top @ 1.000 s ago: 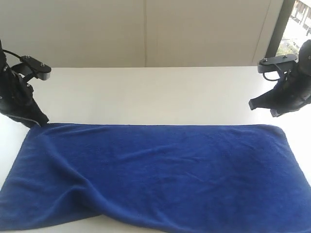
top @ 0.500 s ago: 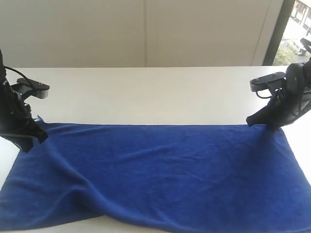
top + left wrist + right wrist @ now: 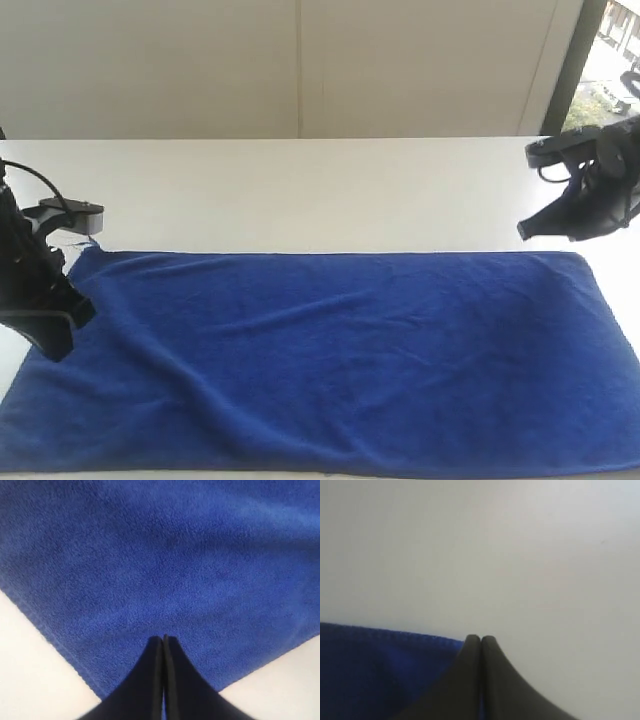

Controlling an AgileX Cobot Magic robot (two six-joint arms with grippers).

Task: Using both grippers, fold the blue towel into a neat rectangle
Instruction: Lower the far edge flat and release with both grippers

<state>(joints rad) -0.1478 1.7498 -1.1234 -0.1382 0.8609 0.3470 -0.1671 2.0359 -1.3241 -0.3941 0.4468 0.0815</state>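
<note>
The blue towel (image 3: 340, 350) lies spread flat and wide across the white table (image 3: 300, 190), its long edges running left to right. My left gripper (image 3: 53, 343) is low over the towel's left short edge, with its jaws pressed together. In the left wrist view the shut gripper (image 3: 163, 639) points over the towel (image 3: 175, 555) near a corner. My right gripper (image 3: 523, 231) hangs just beyond the far right corner, off the cloth. In the right wrist view that gripper (image 3: 481, 638) is shut, with the towel's hemmed edge (image 3: 380, 670) beside it.
Bare white table stretches behind the towel to a pale wall (image 3: 300, 60). A dark window frame (image 3: 572, 60) stands at the far right. The towel's near edge runs close to the table's front edge.
The left gripper has moved toward the camera along the towel's left edge. The right gripper dipped to the far right corner, then rose off it. The bulge along the towel's near edge has flattened.
</note>
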